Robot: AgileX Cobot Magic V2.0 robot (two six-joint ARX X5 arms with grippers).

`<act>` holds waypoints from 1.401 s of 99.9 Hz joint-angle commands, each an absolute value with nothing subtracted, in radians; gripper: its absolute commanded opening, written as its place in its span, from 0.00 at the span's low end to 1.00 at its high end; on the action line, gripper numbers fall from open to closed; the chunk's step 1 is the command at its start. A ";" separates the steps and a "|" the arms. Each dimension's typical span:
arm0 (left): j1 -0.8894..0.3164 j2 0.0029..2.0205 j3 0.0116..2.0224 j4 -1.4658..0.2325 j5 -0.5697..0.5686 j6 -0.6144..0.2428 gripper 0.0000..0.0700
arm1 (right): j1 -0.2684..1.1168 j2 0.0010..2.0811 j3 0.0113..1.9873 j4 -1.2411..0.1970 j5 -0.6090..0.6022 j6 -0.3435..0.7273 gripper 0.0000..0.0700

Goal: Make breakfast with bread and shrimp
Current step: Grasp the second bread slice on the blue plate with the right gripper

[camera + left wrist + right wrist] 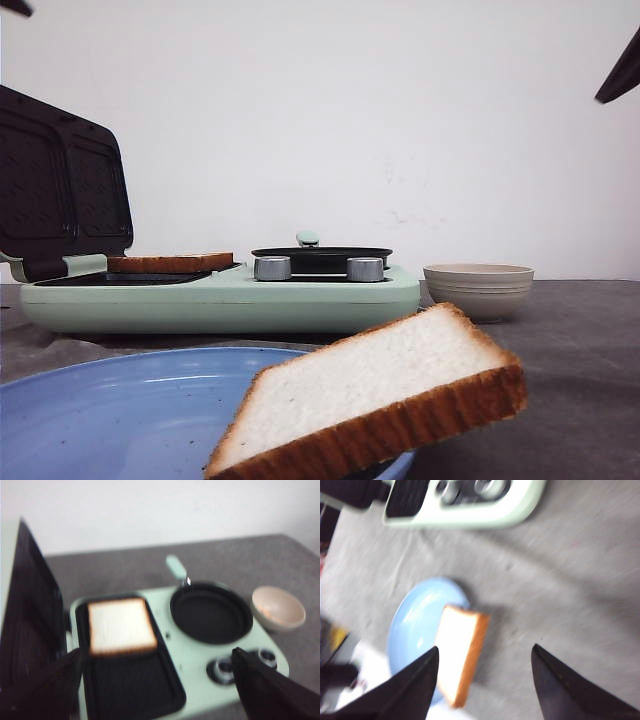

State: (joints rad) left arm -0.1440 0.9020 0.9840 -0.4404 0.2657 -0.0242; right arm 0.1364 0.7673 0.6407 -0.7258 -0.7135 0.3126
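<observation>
You see one bread slice lying flat on the griddle plate of the green breakfast maker, beside its round frying pan. The second bread slice leans tilted on the rim of the blue plate on the desk. Both the left tool and right tool stand open, holding nothing.

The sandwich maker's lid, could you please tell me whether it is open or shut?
Open. The lid stands raised to the left of the grill plate, where one bread slice lies uncovered.
</observation>
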 commanded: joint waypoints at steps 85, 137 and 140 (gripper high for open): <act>-0.144 0.509 0.722 -0.561 0.255 -0.058 0.73 | 0.593 1.013 0.399 -0.258 -0.698 0.656 0.57; -0.144 0.508 0.722 -0.561 0.255 -0.055 0.73 | 0.654 1.158 0.399 -0.115 -0.709 0.684 0.57; -0.144 0.508 0.722 -0.560 0.255 -0.053 0.73 | 0.654 1.165 0.399 -0.111 -0.709 0.687 0.57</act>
